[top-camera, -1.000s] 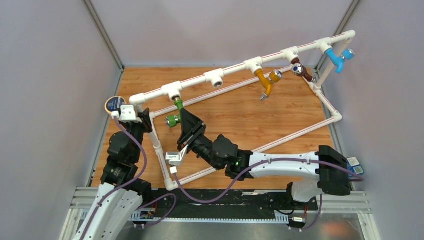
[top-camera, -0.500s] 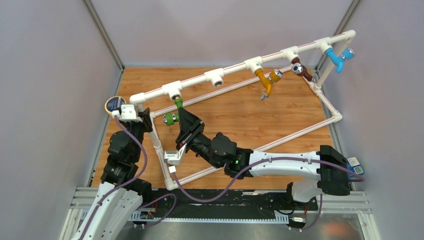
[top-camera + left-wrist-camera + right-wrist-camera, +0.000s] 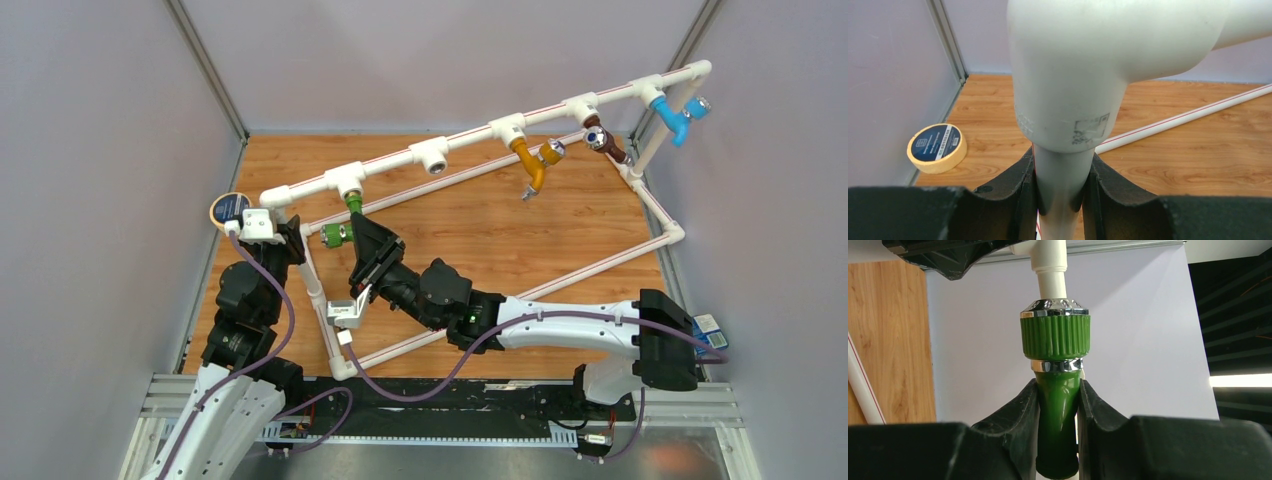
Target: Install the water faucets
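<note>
On the wood-grain tabletop (image 3: 480,230) stands a white pipe frame (image 3: 470,135). The left gripper (image 3: 1060,165) is clamped on its corner upright. The right gripper (image 3: 1056,390) is clamped on the green faucet (image 3: 1055,337), whose stem meets a T fitting (image 3: 346,180). Turned off-axis, the thread could cross, or the body could slip between the pads.

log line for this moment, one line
left gripper: shut on white pipe | right gripper: shut on green faucet | green faucet: at tee fitting | orange faucet, brown faucet, blue faucet: mounted
</note>
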You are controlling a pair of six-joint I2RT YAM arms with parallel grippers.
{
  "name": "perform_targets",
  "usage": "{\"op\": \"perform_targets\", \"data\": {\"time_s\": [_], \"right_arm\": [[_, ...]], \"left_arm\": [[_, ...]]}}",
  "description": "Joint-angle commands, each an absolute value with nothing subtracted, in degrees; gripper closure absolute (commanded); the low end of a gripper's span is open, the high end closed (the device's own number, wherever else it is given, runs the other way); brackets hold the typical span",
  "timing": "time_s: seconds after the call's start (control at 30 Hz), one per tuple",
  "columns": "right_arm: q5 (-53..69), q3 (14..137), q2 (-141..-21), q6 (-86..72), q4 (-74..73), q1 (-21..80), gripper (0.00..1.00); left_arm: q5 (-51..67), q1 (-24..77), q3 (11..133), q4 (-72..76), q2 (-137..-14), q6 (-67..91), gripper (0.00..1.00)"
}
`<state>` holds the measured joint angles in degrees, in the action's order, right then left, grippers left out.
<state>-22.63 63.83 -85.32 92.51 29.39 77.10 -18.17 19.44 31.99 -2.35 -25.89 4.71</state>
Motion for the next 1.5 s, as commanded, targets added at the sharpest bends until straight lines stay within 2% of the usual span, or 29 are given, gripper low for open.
{"op": "perform_targets", "data": {"time_s": [0.0, 0.47, 0.87, 1.17, 1.47], "right_arm": [[-21.1, 66.6, -84.4, 92.6, 30.8, 76.1, 1.00], [-21.7, 64.7, -80.9, 89.5, 18.9, 71.5, 1.00], [-27.0, 67.1, -84.3, 94.0, 17.4, 71.5, 1.00], [-31.0, 72.2, -87.3, 78.6, 17.1, 71.4, 1.00], [-34.1, 67.4, -88.7, 68.6, 29.2, 71.3, 1.00]], "left_arm": [[-15.9, 20.4, 32.1, -6.7, -27.2, 6.9, 1.00], [-15.7, 20.5, 32.2, -6.9, -27.2, 6.8, 1.00], [-15.3, 20.7, 32.3, -7.1, -27.1, 6.7, 1.00], [-15.0, 21.9, 32.2, -7.1, -26.8, 6.9, 1.00], [-15.2, 22.8, 32.3, -7.3, -26.4, 7.2, 1.00]]}}
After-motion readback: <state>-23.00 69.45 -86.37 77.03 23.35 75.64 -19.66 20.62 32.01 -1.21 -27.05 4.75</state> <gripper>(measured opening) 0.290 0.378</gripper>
